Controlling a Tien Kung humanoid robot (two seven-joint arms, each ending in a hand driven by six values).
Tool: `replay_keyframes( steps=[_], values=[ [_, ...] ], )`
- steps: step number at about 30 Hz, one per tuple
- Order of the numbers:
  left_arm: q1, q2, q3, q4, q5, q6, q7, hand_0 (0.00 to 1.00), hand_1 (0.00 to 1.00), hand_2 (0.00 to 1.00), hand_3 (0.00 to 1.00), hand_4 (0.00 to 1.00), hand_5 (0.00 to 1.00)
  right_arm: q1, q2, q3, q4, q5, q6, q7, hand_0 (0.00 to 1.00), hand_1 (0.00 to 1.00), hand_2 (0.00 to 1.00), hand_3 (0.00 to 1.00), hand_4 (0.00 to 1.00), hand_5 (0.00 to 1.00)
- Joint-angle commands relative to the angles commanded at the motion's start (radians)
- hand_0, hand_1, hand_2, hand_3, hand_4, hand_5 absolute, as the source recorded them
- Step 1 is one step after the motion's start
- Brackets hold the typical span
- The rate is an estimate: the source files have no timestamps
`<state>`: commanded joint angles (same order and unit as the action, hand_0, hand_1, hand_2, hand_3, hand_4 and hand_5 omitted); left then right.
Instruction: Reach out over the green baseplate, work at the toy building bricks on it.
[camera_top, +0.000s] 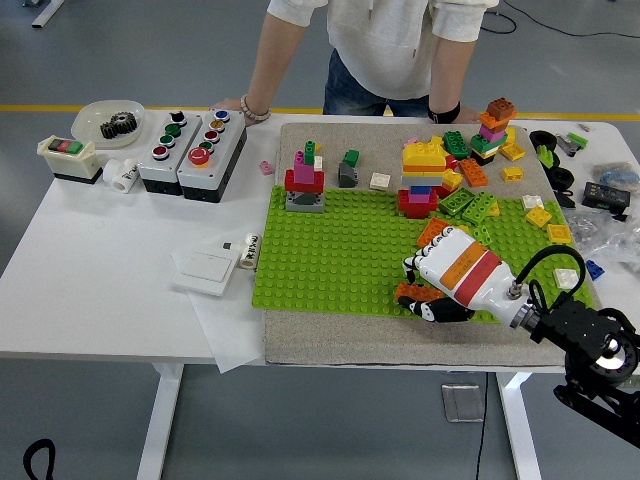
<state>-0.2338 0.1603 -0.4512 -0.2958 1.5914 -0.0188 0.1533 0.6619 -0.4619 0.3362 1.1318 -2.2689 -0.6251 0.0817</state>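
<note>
Fingers of our right hand (440, 285) curl down around an orange brick (411, 294) at the green baseplate (330, 260) near edge, forearm angling in from lower right

A robotics lab: push-button control boxes (192, 148) on a white table (90, 260).
</note>
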Motion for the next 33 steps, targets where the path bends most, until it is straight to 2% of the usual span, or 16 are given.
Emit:
replay_keyframes(
  steps=[15,33],
  values=[
    [-0.002,0.0,0.006,0.0,-0.009,0.001,-0.003,0.621,0.654,0.7,0.613,0.666,0.661,-0.005,-0.007,0.005,-0.005,0.0,0.002,0.003,0.178,0.207,0.306,0.455,0.697,0.552],
    [-0.003,-0.001,0.008,0.001,-0.013,0.0,-0.004,0.621,0.654,0.7,0.613,0.666,0.661,-0.009,-0.008,0.005,-0.018,0.0,-0.009,0.052,0.17,0.181,0.29,0.447,0.706,0.548]
  ],
)
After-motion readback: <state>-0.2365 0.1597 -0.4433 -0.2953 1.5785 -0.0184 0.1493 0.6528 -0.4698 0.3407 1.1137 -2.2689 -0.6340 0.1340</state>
